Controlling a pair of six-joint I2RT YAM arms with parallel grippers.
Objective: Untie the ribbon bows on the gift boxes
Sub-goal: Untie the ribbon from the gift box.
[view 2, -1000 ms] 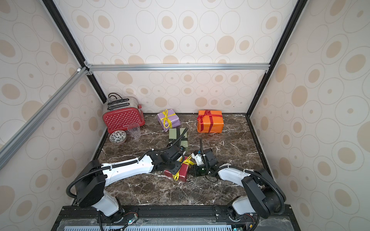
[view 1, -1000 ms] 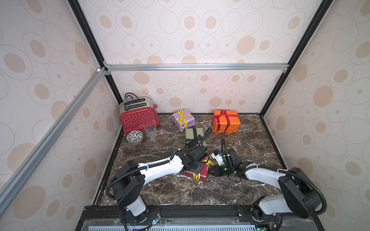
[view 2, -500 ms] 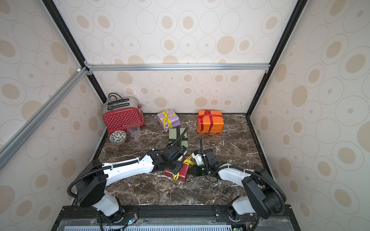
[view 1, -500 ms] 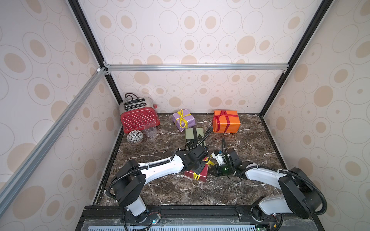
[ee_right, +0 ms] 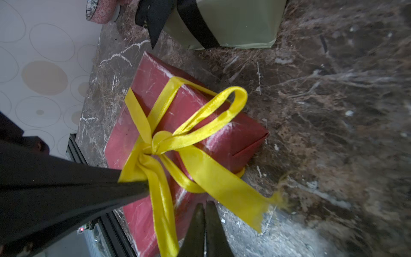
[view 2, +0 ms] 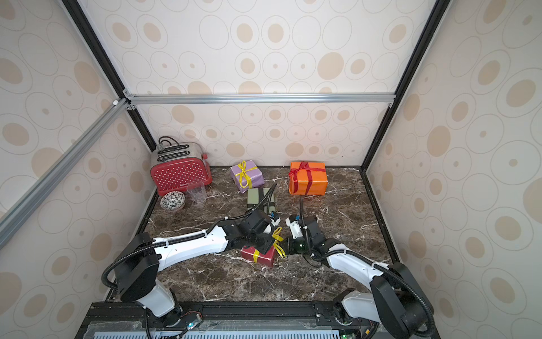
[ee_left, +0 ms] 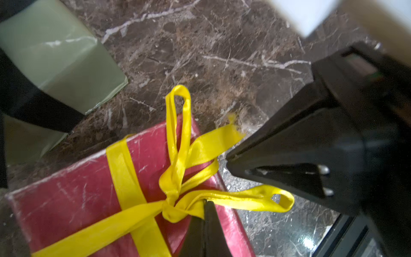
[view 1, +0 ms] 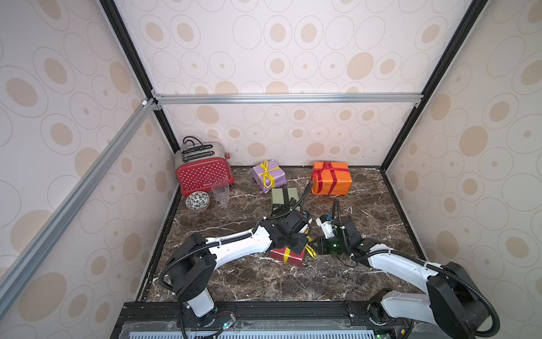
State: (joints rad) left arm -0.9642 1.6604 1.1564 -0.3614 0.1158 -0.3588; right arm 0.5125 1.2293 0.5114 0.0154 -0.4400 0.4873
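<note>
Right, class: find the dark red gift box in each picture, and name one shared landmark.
In a top view: dark red box low centre.
In a top view: box likewise low centre.
Left wrist: box under the yellow bow.
Right wrist: box central, bow on top.
Shared landmark: olive green box near it.

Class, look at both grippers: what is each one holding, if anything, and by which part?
Left gripper pinches the yellow ribbon beside the knot. Right gripper is shut by a ribbon tail; a hold cannot be told.
</note>
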